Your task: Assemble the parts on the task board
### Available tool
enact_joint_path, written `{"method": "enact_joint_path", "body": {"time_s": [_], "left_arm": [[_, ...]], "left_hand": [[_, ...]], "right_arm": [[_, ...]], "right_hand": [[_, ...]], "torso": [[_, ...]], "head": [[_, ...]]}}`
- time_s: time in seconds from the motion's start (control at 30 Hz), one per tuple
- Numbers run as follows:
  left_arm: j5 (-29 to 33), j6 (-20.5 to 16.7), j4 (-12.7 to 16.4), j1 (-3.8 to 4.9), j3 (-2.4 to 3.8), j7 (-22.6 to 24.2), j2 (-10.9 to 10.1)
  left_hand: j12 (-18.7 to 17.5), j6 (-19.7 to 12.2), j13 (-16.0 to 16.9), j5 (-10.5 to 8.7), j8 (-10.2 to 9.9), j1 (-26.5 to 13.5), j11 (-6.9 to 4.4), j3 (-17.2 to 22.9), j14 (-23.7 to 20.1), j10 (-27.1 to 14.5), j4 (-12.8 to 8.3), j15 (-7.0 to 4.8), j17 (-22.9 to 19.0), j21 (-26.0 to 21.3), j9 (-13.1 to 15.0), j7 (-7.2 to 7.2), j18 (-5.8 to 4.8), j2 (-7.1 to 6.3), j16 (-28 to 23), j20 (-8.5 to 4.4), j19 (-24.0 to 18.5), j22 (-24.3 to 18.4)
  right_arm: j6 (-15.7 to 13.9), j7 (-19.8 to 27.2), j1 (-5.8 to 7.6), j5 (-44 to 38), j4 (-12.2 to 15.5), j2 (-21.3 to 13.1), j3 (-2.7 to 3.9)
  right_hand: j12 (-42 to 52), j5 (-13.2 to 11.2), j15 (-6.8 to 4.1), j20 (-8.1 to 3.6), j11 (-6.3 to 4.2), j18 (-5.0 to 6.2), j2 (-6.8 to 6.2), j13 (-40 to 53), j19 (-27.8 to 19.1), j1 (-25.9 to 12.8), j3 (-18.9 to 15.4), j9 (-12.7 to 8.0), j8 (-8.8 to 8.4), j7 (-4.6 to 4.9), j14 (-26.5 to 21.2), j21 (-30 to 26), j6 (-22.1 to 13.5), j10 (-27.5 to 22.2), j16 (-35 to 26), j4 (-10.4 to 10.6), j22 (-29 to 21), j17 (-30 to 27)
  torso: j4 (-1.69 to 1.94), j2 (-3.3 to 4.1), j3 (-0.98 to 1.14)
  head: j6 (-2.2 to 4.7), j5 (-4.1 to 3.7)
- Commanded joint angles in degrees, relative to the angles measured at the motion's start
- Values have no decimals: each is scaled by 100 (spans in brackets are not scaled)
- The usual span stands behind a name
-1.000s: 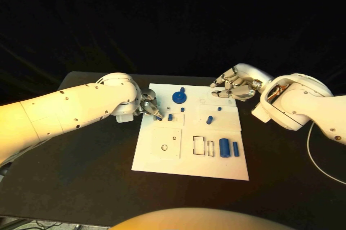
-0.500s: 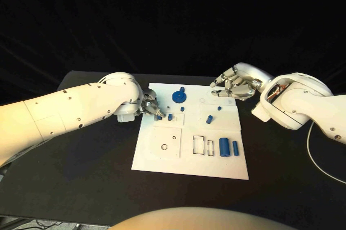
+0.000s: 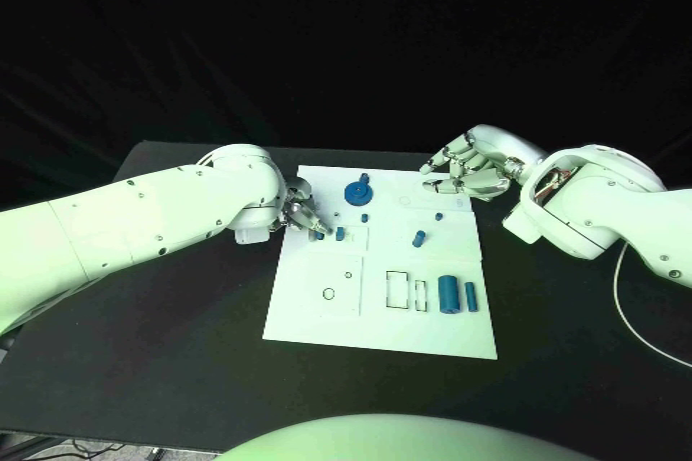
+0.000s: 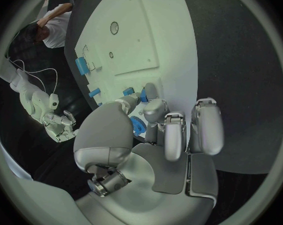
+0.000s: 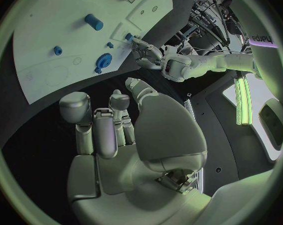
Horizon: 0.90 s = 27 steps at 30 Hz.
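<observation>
Task board hasn't really changed: left hand still pinches a small blue peg at its 10 o'clock edge, right hand hovers with loosely curled, empty fingers, so no progress.

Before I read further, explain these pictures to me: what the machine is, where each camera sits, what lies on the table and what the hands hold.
This is a robot with two white arms ending in silver hands. One picture looks down from its head; the two round ones come from cameras at each wrist. On the black table lies a white task board carrying small blue parts: a round blue disc, short pegs, and a blue cylinder lying flat. The left hand has its fingertips down at a small blue peg near the board's edge; whether it grips the peg I cannot tell. The right hand hovers over the far corner, holding nothing.
</observation>
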Motion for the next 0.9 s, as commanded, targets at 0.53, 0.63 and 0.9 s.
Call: {"method": "enact_joint_path", "body": {"time_s": [0.53, 0.63, 0.9], "left_arm": [[27, -582, 149, -26, 32, -60, -145], [60, -702, 187, -25, 51, -17, -179], [757, -1253, 287, 3, 171, 606, -333]], "left_hand": [[-66, 131, -38, -503, -84, -165, -25, -1453, 592, 89, 596, -64, 1505, 71, 35, -18, -124, -31, 14, -49, 151, 664], [-69, 134, -39, -515, -84, -164, -26, -1504, 592, 90, 597, -65, 1505, 74, 38, -20, -126, -10, 14, -50, 154, 669], [-678, -175, -707, -441, -206, -88, 66, -1842, 592, -343, 593, -10, 1505, -499, 25, 93, 8, 192, 14, -11, -98, 241]], "right_arm": [[69, 20, -12, 16, -12, 7, 0], [73, 22, -14, 16, -14, 8, -1], [79, 30, -26, 20, -22, 11, -1]], "right_hand": [[-15, 33, -39, 11, 12, 11, -22, -7, -47, -42, -9, -8, 25, -1, 319, -33, 28, -37, -37, 41, -9, 122], [-15, 33, -39, 11, 12, 11, -23, -8, -48, -43, -9, -8, 24, -1, 319, -34, 27, -37, -38, 42, -11, 120], [-15, 34, -39, 11, 12, 11, -24, -8, -49, -45, -9, -8, 24, -1, 318, -36, 27, -36, -41, 44, -14, 116]], "torso": [[1, 0, -4], [3, 0, -5], [4, -6, 3]], "head": [[0, -20], [-5, -25], [5, -38]]}}
